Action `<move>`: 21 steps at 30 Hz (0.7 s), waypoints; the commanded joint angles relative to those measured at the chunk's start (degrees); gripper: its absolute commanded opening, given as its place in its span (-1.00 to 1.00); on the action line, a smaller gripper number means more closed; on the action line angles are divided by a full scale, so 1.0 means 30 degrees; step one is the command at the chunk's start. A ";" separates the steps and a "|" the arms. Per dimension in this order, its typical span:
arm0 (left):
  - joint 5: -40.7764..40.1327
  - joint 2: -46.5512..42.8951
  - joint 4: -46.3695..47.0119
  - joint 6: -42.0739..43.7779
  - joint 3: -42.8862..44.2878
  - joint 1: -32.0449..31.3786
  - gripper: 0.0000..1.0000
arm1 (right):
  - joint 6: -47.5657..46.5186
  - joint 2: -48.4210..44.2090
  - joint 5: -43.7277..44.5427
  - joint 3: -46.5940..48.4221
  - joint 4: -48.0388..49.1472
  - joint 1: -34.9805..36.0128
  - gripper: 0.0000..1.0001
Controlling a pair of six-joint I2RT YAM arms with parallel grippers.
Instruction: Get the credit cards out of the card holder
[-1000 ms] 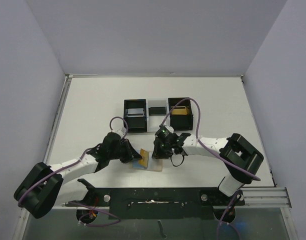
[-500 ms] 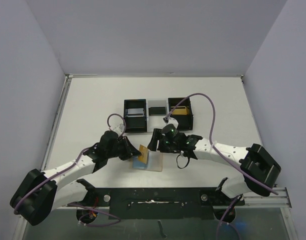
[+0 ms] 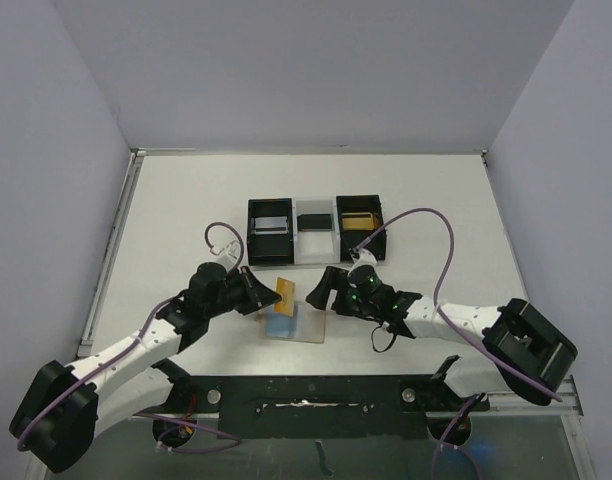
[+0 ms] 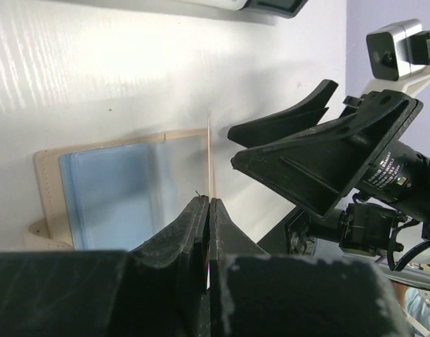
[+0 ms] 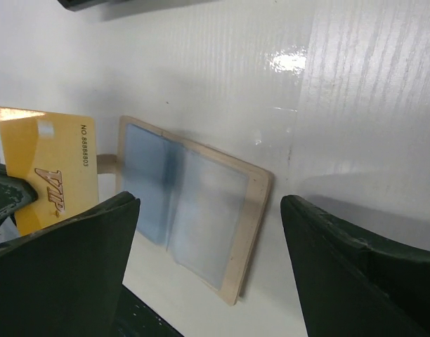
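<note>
Left end effector point(image 4: 209, 207): card point(image 5: 53, 165) outside holder point(image 5: 246, 225)

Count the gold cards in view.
2: a gold card pinched in the left gripper; another gold card in the tray's right compartment. More may be hidden.

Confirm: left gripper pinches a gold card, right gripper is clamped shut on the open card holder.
Wrong on the right gripper: its jaws stand wide open over the open card holder, gripping nothing, as the right wrist view shows. The left gripper does pinch the gold card.
</note>
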 commanded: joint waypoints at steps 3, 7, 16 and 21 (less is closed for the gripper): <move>0.0035 -0.1540 0.2961 0.0644 -0.0548 0.0141 -1.00 | 0.0073 -0.2710 0.0251 -0.0564 0.3298 -0.0623 0.62; 0.0746 -0.1629 0.4836 -0.0098 -0.1344 0.0210 -1.00 | -0.0357 -0.4016 -0.2041 -0.2069 0.6330 -0.1757 0.63; 0.2508 -0.0056 0.9703 -0.3042 -0.2369 0.0326 -1.00 | 0.1339 -0.4870 -0.4173 -0.4650 1.1140 -0.2587 0.55; 0.2258 0.0979 1.2210 -0.5015 -0.3100 0.0077 -1.00 | 0.2612 -0.4030 -0.5235 -0.5347 1.3944 -0.2561 0.47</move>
